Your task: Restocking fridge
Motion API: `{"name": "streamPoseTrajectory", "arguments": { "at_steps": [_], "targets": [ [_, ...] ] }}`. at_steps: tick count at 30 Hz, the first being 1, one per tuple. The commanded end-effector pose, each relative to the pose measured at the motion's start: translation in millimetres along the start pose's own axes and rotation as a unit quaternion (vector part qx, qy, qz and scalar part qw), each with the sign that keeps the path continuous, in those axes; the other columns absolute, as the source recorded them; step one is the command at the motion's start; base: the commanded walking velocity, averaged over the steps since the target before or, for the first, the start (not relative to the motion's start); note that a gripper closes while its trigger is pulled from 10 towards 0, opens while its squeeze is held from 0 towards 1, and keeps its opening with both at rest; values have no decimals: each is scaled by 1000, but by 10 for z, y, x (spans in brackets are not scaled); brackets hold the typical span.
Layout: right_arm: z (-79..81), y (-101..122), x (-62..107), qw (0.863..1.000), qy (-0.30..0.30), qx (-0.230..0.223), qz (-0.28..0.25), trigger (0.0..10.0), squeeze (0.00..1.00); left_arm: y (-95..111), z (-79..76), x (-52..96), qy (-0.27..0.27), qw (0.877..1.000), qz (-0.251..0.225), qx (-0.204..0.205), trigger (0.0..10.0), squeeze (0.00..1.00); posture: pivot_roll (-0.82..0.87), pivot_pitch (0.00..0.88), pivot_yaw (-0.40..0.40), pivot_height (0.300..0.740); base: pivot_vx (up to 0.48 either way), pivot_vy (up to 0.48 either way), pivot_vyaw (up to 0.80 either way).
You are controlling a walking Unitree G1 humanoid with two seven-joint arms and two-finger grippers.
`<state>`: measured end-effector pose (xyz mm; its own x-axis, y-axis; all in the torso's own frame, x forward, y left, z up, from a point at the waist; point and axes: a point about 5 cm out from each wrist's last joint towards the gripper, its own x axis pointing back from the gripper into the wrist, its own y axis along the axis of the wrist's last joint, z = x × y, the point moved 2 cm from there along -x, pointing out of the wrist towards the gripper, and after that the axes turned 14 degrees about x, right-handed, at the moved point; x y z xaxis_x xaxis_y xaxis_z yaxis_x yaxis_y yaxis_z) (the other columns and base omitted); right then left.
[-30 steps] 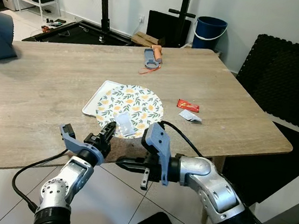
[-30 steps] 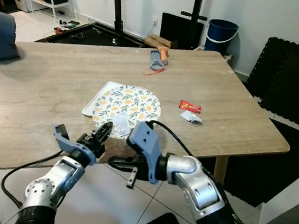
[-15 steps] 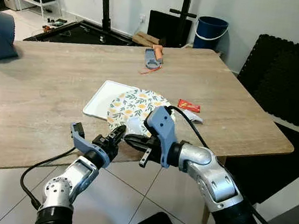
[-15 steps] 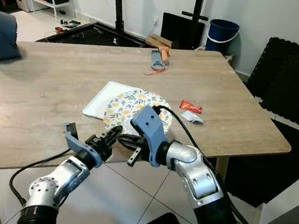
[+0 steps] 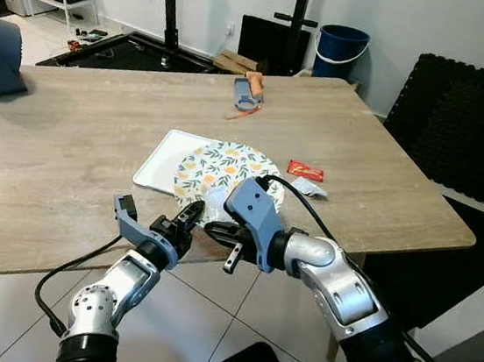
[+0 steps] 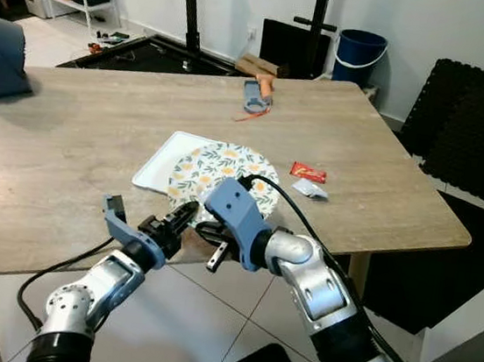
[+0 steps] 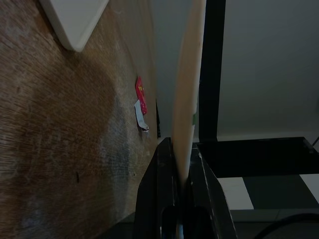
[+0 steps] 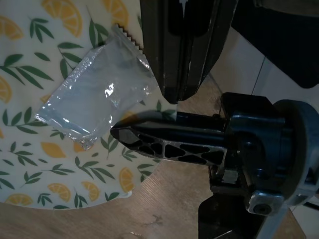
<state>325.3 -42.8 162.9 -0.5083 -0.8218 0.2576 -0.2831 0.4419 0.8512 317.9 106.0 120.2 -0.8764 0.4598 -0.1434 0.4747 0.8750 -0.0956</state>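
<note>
At table's near edge, the plate [image 5: 225, 172] (lemon-and-leaf print) overhangs toward robot, partly over a white tray [image 5: 157, 164]. Left gripper [image 5: 185, 224] is clenched on the plate's near rim; left wrist view shows rim [image 7: 188, 94] edge-on, pinched betw. both fingers. Right gripper [image 5: 216, 228] lies just beside left gripper, to its right, fingers [image 8: 184, 47] pressed together over plate top, gripping nothing visible.

Key relation: plate extends away from left gripper, toward table centre; held at one edge only, so far side prob. sags or drags on tray. Right arm nearer the free rim; judged best placed to support. A clear plastic packet [image 8: 94, 99] lies loose on plate, near right fingertips; could slide off if tilted.

Labels: red sachet [image 5: 304, 170] and small white sachet [image 5: 306, 187] right of plate; print too small to read. No fridge in sight.
</note>
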Motion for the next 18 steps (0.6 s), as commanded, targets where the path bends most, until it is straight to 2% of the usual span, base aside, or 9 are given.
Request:
{"name": "streamPoseTrajectory", "arguments": {
  "at_steps": [1,7,13,16,18],
  "targets": [
    [-114,-54,34,999,-35,-22,14,10000,0,-247,226,149,20,999,14,45,10000,0,-9,70,32,740,0,0,0],
    [-72,44,29,998,-17,-60,-19,10000,0,-262,232,152,21,999,17,46,10000,0,-10,70,32,740,0,0,0],
    [-72,35,27,998,-18,-56,-12,10000,0,-269,234,154,21,999,19,46,10000,0,-10,70,32,740,0,0,0],
    [-98,-112,33,998,-24,14,48,10000,0,-274,229,158,19,998,19,48,10000,0,-10,70,32,740,0,0,0],
    [-113,-163,41,997,-25,41,68,10000,0,-274,225,159,17,998,19,49,10000,0,-10,70,32,740,0,0,0]
  ]
}}
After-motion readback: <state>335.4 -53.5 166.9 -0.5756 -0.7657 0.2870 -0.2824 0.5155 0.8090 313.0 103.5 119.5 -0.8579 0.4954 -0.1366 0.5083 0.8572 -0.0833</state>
